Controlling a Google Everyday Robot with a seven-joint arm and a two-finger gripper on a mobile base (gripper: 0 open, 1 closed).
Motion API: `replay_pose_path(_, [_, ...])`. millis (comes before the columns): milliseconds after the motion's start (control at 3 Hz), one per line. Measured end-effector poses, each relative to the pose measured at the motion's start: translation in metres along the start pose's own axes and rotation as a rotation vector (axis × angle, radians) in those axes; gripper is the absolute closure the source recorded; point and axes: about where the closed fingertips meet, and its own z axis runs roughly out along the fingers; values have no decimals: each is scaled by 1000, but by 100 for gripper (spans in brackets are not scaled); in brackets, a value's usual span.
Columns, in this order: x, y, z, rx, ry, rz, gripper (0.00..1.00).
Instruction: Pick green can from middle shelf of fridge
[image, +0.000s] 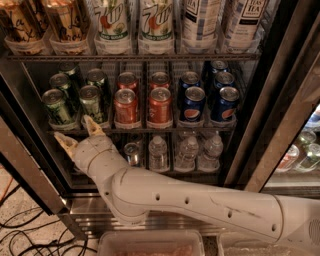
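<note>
The fridge (280, 125) stands open with a dark interior. Its middle shelf (140, 129) is a wire rack with trays of cans. Several green cans stand at its left; the front ones are at the far left (56, 107) and just right of it (93, 104). Red-orange cans (126, 106) stand in the middle and dark blue cans (193, 104) at the right. My gripper (79, 132) is open and empty. It sits just below and in front of the two front green cans, at the shelf edge. One finger (93, 126) points up at the green can; the other finger (65, 142) spreads left.
Tall bottles (156, 25) fill the rack above. Small water bottles (158, 152) and a can (132, 153) stand on the rack below, partly behind my arm (190, 200). A clear bin (150, 245) lies at the bottom. Cables (25, 235) lie on the floor at left.
</note>
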Motion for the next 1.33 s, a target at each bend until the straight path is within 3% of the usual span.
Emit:
replay_pose_path(333, [0, 0, 3, -8, 2, -5, 32])
replay_pose_path(667, [0, 3, 7, -28, 8, -18, 14])
replay_pose_path(1333, [-2, 7, 30, -84, 4, -32, 13])
